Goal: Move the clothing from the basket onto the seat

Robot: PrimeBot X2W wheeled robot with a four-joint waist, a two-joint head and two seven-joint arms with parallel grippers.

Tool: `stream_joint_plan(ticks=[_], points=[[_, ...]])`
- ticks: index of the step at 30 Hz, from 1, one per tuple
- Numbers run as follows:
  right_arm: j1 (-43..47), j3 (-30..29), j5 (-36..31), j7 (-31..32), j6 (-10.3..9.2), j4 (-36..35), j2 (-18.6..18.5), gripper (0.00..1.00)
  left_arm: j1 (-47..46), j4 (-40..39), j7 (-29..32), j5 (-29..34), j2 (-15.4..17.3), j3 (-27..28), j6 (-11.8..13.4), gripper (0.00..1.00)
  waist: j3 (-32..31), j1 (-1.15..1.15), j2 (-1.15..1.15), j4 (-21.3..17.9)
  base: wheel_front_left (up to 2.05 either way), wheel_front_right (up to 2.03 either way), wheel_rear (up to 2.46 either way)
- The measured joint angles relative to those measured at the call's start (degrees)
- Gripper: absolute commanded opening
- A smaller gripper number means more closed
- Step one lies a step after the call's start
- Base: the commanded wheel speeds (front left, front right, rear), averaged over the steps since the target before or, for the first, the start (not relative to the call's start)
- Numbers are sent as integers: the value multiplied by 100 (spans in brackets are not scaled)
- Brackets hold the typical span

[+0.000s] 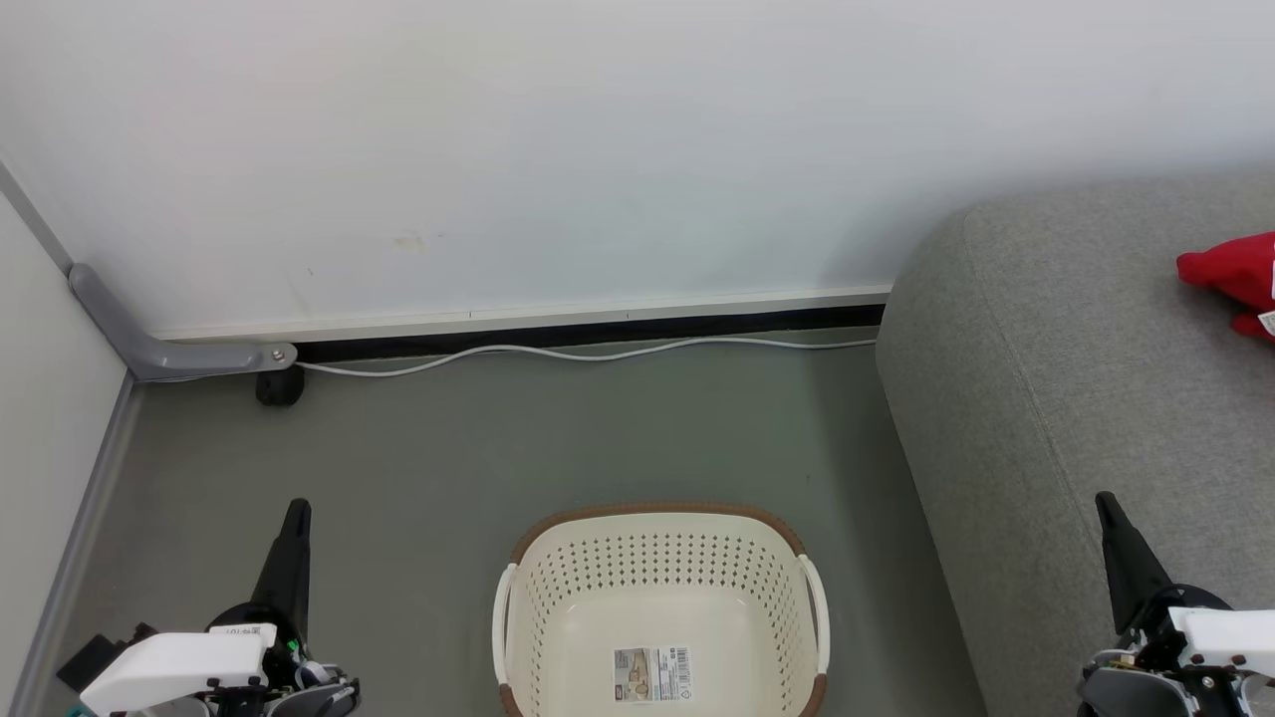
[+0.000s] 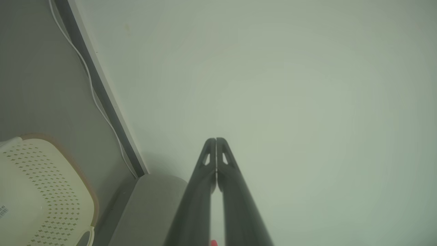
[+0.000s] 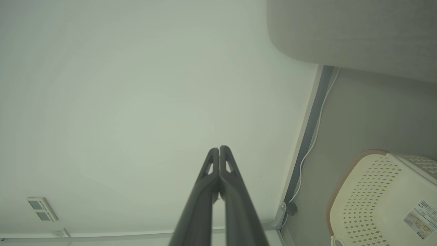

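Head view: white wall (image 1: pixel 598 149) takes most of the upper half of the frame, with a faint scuff (image 1: pixel 408 240) left of centre. Grey-green floor (image 1: pixel 478 448) below it, centre to lower left. The seat (image 1: pixel 1046 398), light-grey fabric with a rounded corner and a seam running down it, takes the right side from well above mid-height to the bottom edge. The basket (image 1: pixel 657 513), cream with perforated walls, brown rim and white handles, sits on the floor at bottom centre, near the seat's edge but apart from it; the frame's bottom edge cuts it off. The clothing (image 1: pixel 1235 274): bright red bundle lying on the seat at the far right edge, upper right, cut off by the frame, well apart from the basket.

Left gripper (image 1: pixel 296 513) at lower left, against the floor, pointing up frame, jaws pressed together, holding nothing; left wrist view agrees, tips touching. Right gripper (image 1: pixel 1106 503) at lower right, against the seat, jaws likewise pressed together on nothing; right wrist view agrees.

Grey bracket (image 1: pixel 169 354) at left, mid-height, in the wall corner, small black block (image 1: pixel 280 386) under its end. White cable (image 1: pixel 558 353) runs along the dark skirting (image 1: pixel 598 331) from the bracket to the seat.

Label sticker (image 1: pixel 652 674) on the basket floor, bottom centre: a picture, a barcode on its right side, print too small to read. Small white tag (image 1: pixel 1267 321) on the clothing at the right edge; writing not legible.
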Motion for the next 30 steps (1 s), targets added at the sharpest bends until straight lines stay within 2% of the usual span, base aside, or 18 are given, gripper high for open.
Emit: stream_joint_plan(ticks=[30], points=[[-1, -2, 1, 0, 0, -1, 0, 0, 0, 0, 0, 0, -2, 8, 0, 0, 0, 0, 0, 0, 0, 0, 0]])
